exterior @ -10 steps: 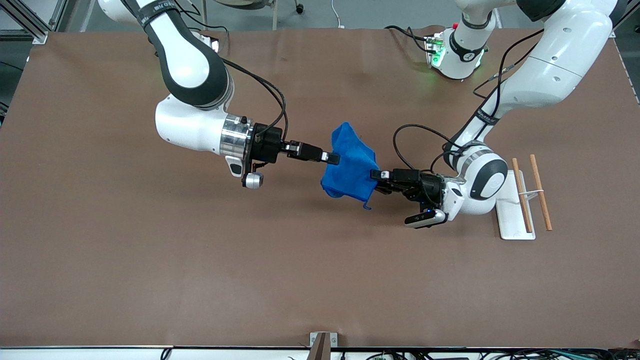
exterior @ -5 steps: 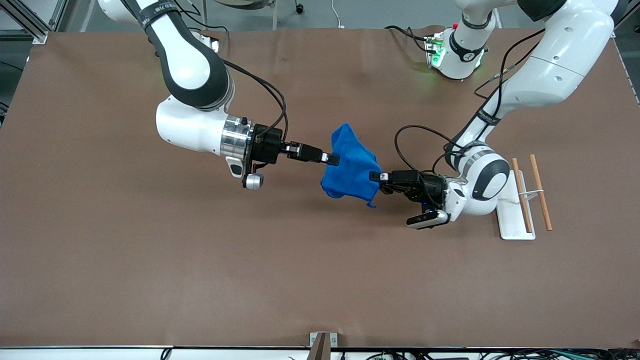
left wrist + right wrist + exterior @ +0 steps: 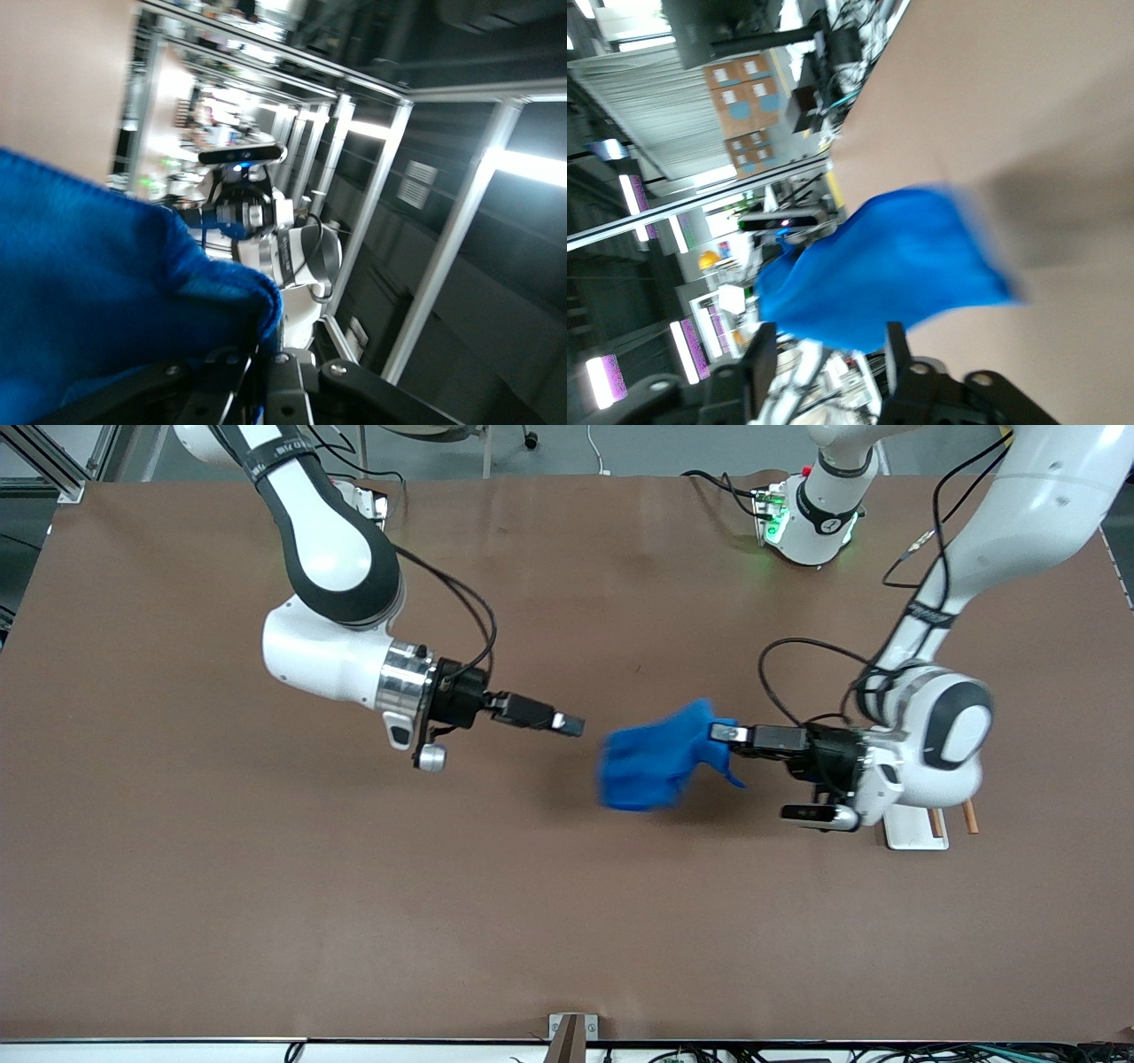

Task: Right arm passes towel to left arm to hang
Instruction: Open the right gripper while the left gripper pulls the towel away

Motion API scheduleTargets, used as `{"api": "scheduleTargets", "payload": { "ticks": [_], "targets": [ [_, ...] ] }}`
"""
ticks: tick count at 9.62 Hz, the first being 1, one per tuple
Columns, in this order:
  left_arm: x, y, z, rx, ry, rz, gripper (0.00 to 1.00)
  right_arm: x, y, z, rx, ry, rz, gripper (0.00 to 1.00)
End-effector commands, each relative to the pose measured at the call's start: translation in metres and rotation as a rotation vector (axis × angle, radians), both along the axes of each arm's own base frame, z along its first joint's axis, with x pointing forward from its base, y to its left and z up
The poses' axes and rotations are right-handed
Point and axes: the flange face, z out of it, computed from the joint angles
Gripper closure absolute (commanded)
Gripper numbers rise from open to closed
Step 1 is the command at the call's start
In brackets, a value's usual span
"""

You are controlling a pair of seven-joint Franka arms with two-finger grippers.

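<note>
Set the dial on the middle of the counter (image 3: 266, 921) as seen from the front, with 12 o'clock toward the robot bases.

Find the towel (image 3: 656, 766) in the air, at roughly 3 o'clock from the counter's middle and clear of the brown surface. Note the bright blue cloth bunched and drooping, its outline smeared by motion.

Record the left end effector (image 3: 719, 733) clamped narrow on the towel's edge, at 3 o'clock of the cloth and level with it. Trace the left arm (image 3: 952, 731) back from there to its green-lit base at about 1 o'clock. Confirm the grip in the left wrist view: blue fabric (image 3: 106, 292) fills the foreground and folds over the black fingers.

Record the right end effector (image 3: 571, 724) over the counter's middle, at 9 o'clock of the towel and apart from it, with bare counter showing between the two. See the fingers (image 3: 762, 363) standing wide in the right wrist view and pinching nothing, with the towel (image 3: 886, 274) hanging farther off. Trace the right arm (image 3: 332, 567) back to its base at about 11 o'clock.

Spot a white stand (image 3: 912, 831) with wooden rods (image 3: 972, 817) on the counter at 3 o'clock, near the left arm's end. Note it mostly covered by the left arm's wrist, with only one edge and the rod tips showing.
</note>
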Motion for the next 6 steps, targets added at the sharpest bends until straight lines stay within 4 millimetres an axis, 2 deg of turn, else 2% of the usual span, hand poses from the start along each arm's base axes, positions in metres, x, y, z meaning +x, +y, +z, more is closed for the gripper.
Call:
{"api": "scheduleTargets", "payload": {
  "ticks": [1,2,5,6],
  "targets": [
    [-0.019,0.047,0.041,0.323,0.129,0.006,1.00,0.004,-0.050,-0.004,-0.179,-0.032,0.035,0.00],
    [-0.021,0.072,0.056,0.490,0.164,-0.001,1.00,0.006,-0.075,-0.012,-0.293,-0.053,0.059,0.00],
    [-0.032,0.176,0.041,0.845,0.191,-0.009,1.00,0.019,-0.172,-0.017,-0.645,-0.107,0.078,0.00],
    [-0.035,0.201,0.039,0.951,0.182,-0.016,1.00,0.023,-0.201,-0.011,-0.741,-0.111,0.088,0.00]
  ]
}}
